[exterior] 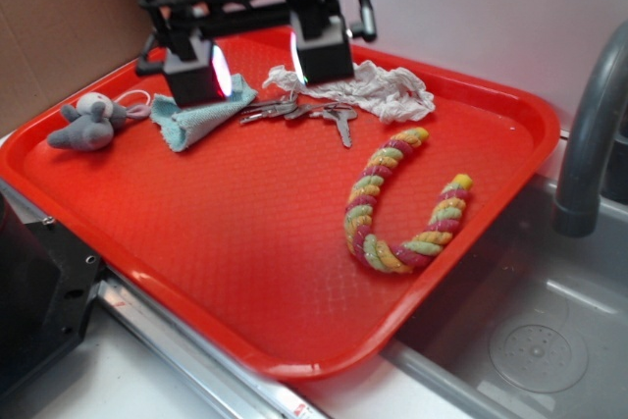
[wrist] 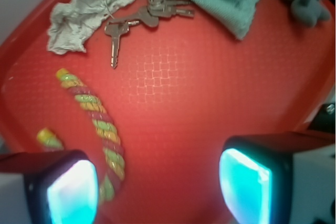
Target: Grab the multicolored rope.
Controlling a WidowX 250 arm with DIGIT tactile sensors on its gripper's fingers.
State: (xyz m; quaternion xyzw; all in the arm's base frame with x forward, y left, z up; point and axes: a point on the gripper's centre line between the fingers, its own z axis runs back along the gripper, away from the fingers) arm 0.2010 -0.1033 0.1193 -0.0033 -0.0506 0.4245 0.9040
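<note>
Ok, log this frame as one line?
gripper: open, raised, empty | multicolored twisted rope: U-curled on red plastic tray, untouched | stage: pre-approach

A red tray (exterior: 245,272) with a fine waffled texture sat beside a grey sink (exterior: 549,340), where a dark faucet (exterior: 589,134) curved up at the right. At the tray's far edge lay a crumpled white cloth (exterior: 378,85). Just left of it a bunch of silver keys (exterior: 314,112) fanned out, one key pointing nearer. Further left was a folded light teal cloth (exterior: 201,115), and at the far left a small grey plush toy (exterior: 86,123), possibly a mouse.
</note>
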